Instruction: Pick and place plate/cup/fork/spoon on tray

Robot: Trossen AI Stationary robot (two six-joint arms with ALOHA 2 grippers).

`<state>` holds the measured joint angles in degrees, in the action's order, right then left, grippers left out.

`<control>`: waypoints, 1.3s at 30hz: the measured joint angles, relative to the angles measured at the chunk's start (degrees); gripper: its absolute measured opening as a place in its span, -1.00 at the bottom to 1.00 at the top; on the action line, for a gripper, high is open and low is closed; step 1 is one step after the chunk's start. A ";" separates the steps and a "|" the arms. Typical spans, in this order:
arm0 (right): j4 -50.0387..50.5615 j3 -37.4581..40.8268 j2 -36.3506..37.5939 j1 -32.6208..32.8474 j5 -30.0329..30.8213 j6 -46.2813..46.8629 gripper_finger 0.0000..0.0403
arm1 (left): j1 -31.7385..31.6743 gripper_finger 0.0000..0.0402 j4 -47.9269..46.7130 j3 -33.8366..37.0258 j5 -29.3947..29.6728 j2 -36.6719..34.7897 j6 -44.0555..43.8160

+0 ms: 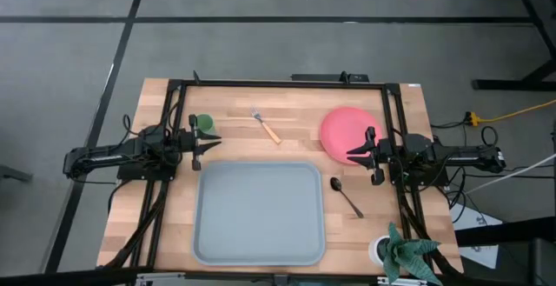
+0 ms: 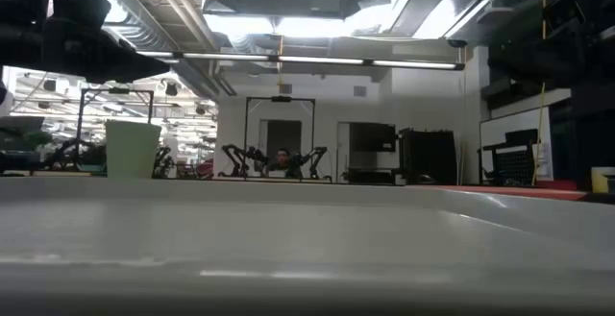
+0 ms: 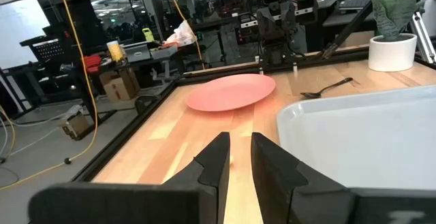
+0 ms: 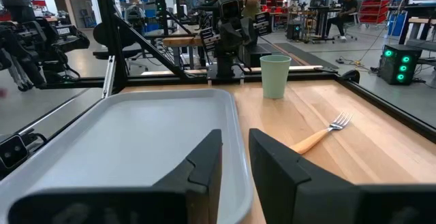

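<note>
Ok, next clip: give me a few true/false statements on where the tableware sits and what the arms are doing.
1. The tray has nothing on it. True.
2. The cup stands on the plate. False: they are apart; the cup is near the left gripper, the plate at the right gripper.
3. The fork lies on bare wood beyond the tray. True.
4. The spoon is held by the right gripper. False: it lies on the table beside the tray.

The wooden table (image 1: 287, 143) carries the tray (image 1: 258, 212) at its near middle. Beyond it lie the cup (image 1: 204, 123), fork (image 1: 266, 126) and plate (image 1: 349, 131). The spoon (image 1: 346, 196) and a potted plant (image 1: 400, 251) sit right of the tray.
</note>
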<state>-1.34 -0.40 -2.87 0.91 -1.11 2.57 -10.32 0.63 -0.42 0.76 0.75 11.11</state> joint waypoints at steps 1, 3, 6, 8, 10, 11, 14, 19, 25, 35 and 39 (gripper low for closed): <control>0.00 0.00 0.01 0.00 -0.01 0.01 -0.60 | -0.01 -0.73 0.01 0.00 0.00 0.00 0.00; 0.00 0.00 0.00 0.01 0.01 0.02 -0.60 | 0.00 -0.73 0.00 0.01 0.00 -0.01 0.00; 0.00 0.00 0.01 0.01 0.00 0.00 -0.60 | 0.00 -0.73 0.01 0.01 0.02 -0.01 0.01; 0.00 0.00 0.01 0.01 -0.01 -0.03 -0.60 | 0.00 -0.73 -0.01 0.01 0.00 0.01 0.01; 0.00 0.00 0.00 0.01 -0.01 -0.02 -0.60 | 0.01 -0.73 0.09 0.01 0.04 -0.02 0.01; 0.00 0.00 0.02 0.01 -0.01 -0.02 -0.60 | 0.00 -0.73 0.16 0.01 0.04 0.00 0.01; -0.04 0.00 0.02 0.00 -0.01 -0.02 -0.60 | 0.02 -0.73 0.45 0.05 -0.74 -0.02 -2.15; -1.84 0.00 0.00 0.01 0.01 -0.02 -0.60 | 0.02 -0.73 3.67 0.05 -3.87 0.01 -18.21; -2.36 -0.02 0.00 0.01 -0.04 3.18 -0.60 | 0.02 -0.73 8.77 0.05 -4.48 0.01 -27.59; -2.56 -0.02 0.00 0.00 0.01 4.67 -0.60 | 0.02 -0.73 10.37 0.05 -4.03 0.05 -27.08; -3.18 -0.02 0.00 0.01 0.01 4.68 -0.60 | -0.01 -0.73 17.99 0.05 5.33 0.05 -26.09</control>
<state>-4.53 -0.43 -2.87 0.93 -1.10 7.25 -10.33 18.62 -0.36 6.08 0.80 -14.98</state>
